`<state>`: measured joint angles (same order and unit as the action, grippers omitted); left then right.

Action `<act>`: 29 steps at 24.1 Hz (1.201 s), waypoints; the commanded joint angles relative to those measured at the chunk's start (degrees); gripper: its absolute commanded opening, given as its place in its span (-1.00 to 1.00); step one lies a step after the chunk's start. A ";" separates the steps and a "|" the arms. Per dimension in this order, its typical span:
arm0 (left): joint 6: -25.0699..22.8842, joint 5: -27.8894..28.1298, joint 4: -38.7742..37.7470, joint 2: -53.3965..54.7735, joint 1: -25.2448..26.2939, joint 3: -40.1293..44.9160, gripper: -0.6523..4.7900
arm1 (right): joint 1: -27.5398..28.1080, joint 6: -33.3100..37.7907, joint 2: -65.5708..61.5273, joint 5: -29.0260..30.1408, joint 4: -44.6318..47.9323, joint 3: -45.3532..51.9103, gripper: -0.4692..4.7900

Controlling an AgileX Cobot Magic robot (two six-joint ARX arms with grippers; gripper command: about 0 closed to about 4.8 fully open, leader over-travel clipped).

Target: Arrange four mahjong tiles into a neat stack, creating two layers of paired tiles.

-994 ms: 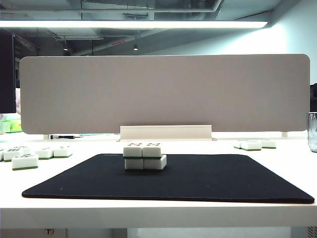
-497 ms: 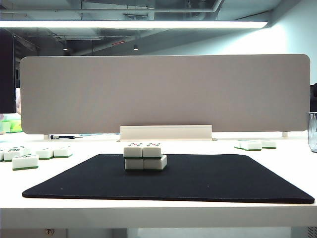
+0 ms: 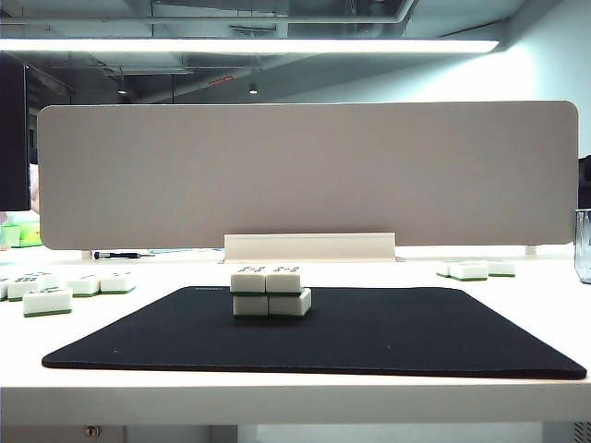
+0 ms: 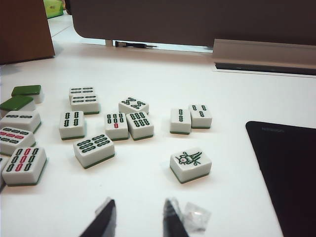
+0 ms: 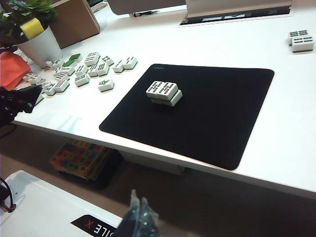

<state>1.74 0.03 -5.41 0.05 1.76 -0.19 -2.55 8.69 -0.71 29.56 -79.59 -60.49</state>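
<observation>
Four glossy white green-backed mahjong tiles (image 3: 270, 293) sit stacked two-over-two on the black rectangular mat (image 3: 388, 332). Left gripper (image 4: 136, 217) hangs above white tabletop (image 4: 148, 74), fingers narrow and empty. Right gripper (image 5: 139, 210) is off the table, fingers together, empty.

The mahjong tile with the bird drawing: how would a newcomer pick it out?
Start at the black rectangular mat and look to the loose white green-backed tiles on the white table beside it. The bird tile lies alone, nearest the mat's edge; its neighbours show only bars.

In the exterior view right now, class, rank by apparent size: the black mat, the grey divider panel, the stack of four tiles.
1. Wide grey rectangular divider panel: largest.
2. Flat black mat.
3. Two-layer stack of four white, green-backed mahjong tiles: smallest.
The panel stands farther back, so nearness does not inflate it.
</observation>
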 commanded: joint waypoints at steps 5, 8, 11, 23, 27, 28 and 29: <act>0.39 -0.24 -5.18 0.04 0.02 -0.20 -0.33 | -0.02 -0.15 0.72 -0.04 0.55 -0.20 -0.82; 0.42 -0.24 -5.25 0.04 0.02 -0.20 -0.34 | -0.04 -0.15 0.72 -0.04 0.55 -0.20 -0.82; 0.42 -0.24 -5.25 0.04 0.02 -0.20 -0.33 | -0.02 -0.15 0.72 -0.04 0.55 -0.20 -0.82; 0.42 -0.24 -5.22 0.04 0.02 -0.20 -0.34 | 0.11 -2.69 0.72 -6.82 15.19 3.39 -0.82; 0.42 -0.24 -5.25 0.04 0.02 -0.20 -0.34 | 0.09 -2.62 0.72 -7.34 33.03 12.24 -0.82; 0.42 -0.24 -5.22 0.04 0.02 -0.20 -0.34 | 0.09 -2.12 0.72 -7.45 36.74 14.56 -0.82; 0.42 -0.24 -5.25 0.04 0.02 -0.20 -0.34 | 0.09 -0.74 0.72 -7.69 42.53 18.40 -0.82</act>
<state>2.04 0.03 -9.91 0.08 1.76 -0.30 -2.46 6.35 -0.67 22.41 -44.84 -44.77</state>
